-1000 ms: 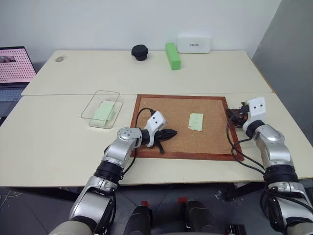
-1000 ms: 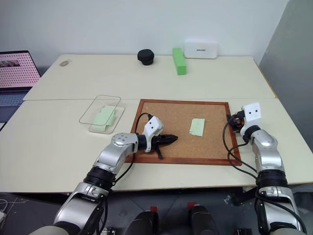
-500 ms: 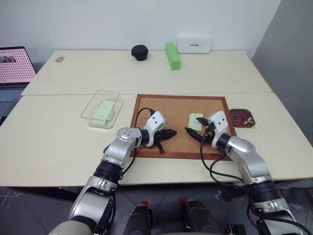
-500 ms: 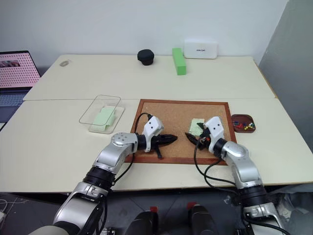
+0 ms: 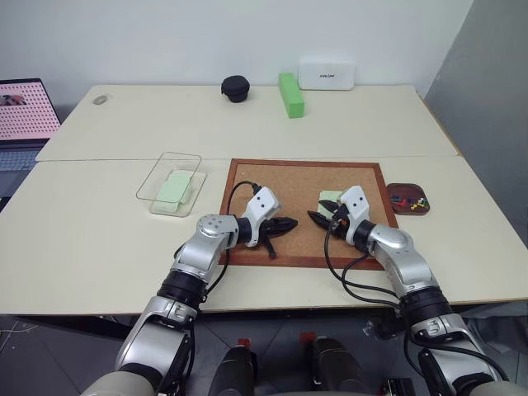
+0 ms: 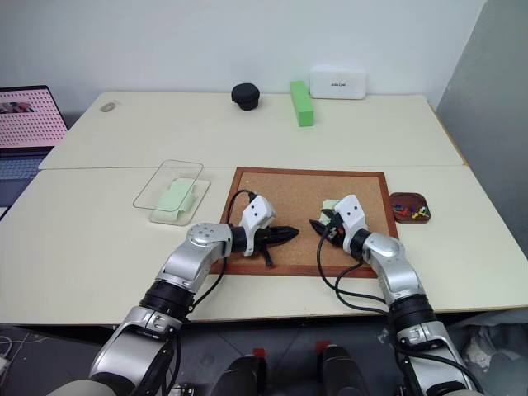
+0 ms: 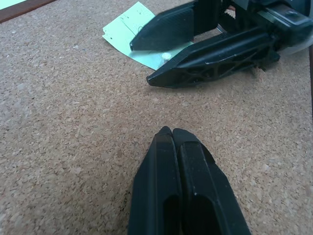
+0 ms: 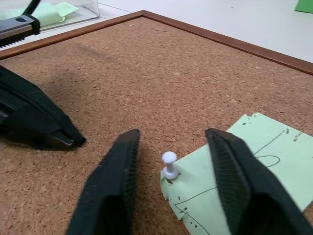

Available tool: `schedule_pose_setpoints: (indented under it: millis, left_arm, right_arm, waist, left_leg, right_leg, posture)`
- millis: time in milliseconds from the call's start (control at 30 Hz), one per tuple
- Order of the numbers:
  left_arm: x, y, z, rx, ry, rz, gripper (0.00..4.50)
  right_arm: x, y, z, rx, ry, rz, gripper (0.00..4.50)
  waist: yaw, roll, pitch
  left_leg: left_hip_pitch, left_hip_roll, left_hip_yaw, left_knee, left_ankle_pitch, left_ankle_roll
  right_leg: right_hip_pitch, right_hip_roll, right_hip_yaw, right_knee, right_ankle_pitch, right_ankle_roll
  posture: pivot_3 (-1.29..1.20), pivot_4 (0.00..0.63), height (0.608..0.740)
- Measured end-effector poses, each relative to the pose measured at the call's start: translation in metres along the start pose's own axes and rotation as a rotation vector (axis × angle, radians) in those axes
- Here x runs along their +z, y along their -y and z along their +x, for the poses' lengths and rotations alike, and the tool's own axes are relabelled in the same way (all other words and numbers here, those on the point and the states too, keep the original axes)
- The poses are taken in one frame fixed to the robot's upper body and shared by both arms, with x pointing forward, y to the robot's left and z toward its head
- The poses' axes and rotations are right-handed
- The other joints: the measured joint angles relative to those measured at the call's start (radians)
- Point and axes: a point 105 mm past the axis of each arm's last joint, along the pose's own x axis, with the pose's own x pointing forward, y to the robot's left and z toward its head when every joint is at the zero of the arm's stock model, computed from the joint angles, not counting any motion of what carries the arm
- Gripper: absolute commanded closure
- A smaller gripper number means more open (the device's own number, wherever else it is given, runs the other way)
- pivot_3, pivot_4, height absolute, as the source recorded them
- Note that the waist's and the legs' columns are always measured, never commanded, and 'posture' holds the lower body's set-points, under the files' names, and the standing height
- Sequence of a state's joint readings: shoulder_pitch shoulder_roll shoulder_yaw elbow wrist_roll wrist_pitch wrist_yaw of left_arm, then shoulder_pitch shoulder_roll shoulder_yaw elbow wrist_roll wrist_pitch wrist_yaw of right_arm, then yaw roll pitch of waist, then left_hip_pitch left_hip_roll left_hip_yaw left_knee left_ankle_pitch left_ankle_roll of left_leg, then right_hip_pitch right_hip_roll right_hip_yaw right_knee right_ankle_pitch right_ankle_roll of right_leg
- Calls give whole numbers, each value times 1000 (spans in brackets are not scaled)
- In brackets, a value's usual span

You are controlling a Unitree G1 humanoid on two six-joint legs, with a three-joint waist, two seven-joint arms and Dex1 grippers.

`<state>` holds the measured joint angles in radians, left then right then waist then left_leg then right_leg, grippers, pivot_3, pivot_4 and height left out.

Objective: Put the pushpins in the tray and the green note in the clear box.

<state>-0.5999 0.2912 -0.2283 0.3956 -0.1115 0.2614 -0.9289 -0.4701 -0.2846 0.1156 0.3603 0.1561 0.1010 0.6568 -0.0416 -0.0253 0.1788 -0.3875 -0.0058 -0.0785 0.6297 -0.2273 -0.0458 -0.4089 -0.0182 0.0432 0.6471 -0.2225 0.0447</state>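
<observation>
A wood-framed cork board (image 5: 280, 177) lies at the centre of the pale counter (image 5: 99, 239) in the head views. On the board, right of centre, sits the green note (image 8: 254, 161), a pale mint slip with a white-headed pushpin (image 8: 169, 164) stuck upright through its near corner. The right gripper (image 8: 171, 196) is low over the board with its jaws partly apart, one finger on either side of that pin and neither touching it; part of the note lies beneath the fingers.

The left gripper (image 7: 172, 134) rests just above the cork at the lower middle of the board, its jaws pressed fully together and holding nothing, pointing toward the right gripper across a short stretch of bare cork.

At the right edge of the board, on the counter, is the tray (image 5: 407, 199), a small dark reddish-brown dish holding several pushpins (image 5: 406, 199) with coloured heads. To the left of the board stands the clear box (image 5: 169, 183), with a pale green slip (image 5: 173, 188) already lying inside it.

Along the upper part of the frame stand a bright green block (image 5: 290, 94), a white box (image 5: 327, 73) and a small round black object (image 5: 236, 87). A laptop (image 5: 25, 111) with a pink screen shows at the far left edge.
</observation>
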Motion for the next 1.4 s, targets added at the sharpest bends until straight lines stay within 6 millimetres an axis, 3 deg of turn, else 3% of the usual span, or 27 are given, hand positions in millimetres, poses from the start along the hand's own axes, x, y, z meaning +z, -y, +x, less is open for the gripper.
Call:
schedule_pose_setpoints:
  millis: [233,700,867,1100,1267,1400]
  left_arm:
    - [0,0,0,0,0,0,4500]
    - [1,-1,1,-1,-1,0,4500]
    - [1,-2,0,2,-3,0,4500]
    - [1,-2,1,2,-2,-3,4500]
    - [8,-9,1,38,58,-181,3694]
    - [33,-14,-3,18,153,-326,2778]
  right_arm:
    - [1,-1,1,4,3,-34,4439]
    - [5,0,-4,-5,-2,-37,4439]
    - [49,7,-15,-33,119,-108,4439]
    - [58,6,-18,-31,130,-115,4439]
    - [55,13,-23,-46,90,-179,4500]
    - [57,15,-23,-64,104,-162,4500]
  waist:
    - [0,0,0]
    - [1,0,0]
    - [0,0,0]
    - [0,0,0]
    - [1,0,1]
    - [-1,0,1]
  left_leg:
    - [0,0,0,0,0,0]
    - [-1,0,0,0,0,0]
    - [-1,0,0,0,0,0]
    - [-1,0,0,0,0,0]
    - [-2,0,0,0,0,0]
    - [-2,0,-1,0,0,0]
  right_leg:
    - [0,0,0,0,0,0]
    - [0,0,0,0,0,0]
    - [-1,0,0,0,0,0]
    - [-1,0,0,0,0,0]
    - [-1,0,0,0,0,0]
    - [-1,0,-1,-1,0,0]
  posture:
    - [0,150,740]
    - [0,150,740]
    - [0,150,740]
    - [0,150,740]
    - [0,150,740]
    - [0,150,740]
